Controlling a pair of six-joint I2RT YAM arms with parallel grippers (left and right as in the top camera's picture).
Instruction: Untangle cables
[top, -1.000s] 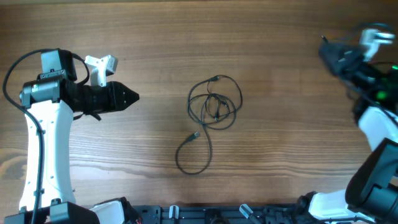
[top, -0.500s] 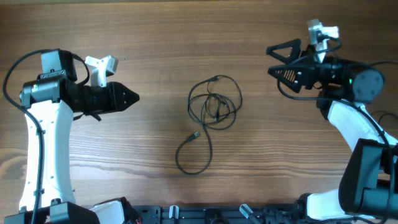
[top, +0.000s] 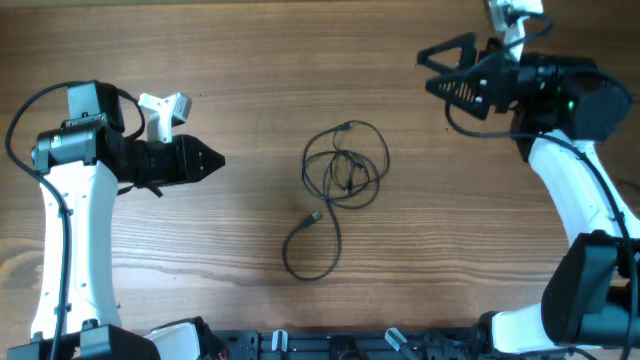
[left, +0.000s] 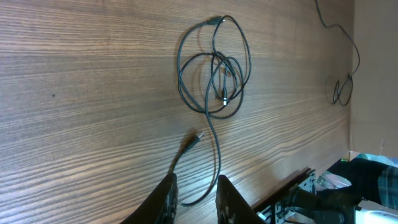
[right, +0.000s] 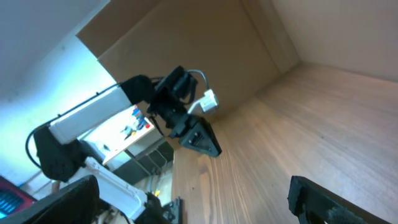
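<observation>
Over the wooden table (top: 250, 60) the right arm (top: 565, 190) has swung in from the right edge toward the far middle, and the right gripper (top: 425, 70) has its jaws spread wide and empty. The left arm (top: 70, 230) has not moved; the left gripper (top: 215, 158) shows only a narrow gap, with nothing in it. The cables (top: 347, 168) lie unshifted at mid-table, well apart from both, their long axis running from the far coil to the near-left tail loop: thin dark overlapping strands with a tiny plug (top: 313, 218) midway
</observation>
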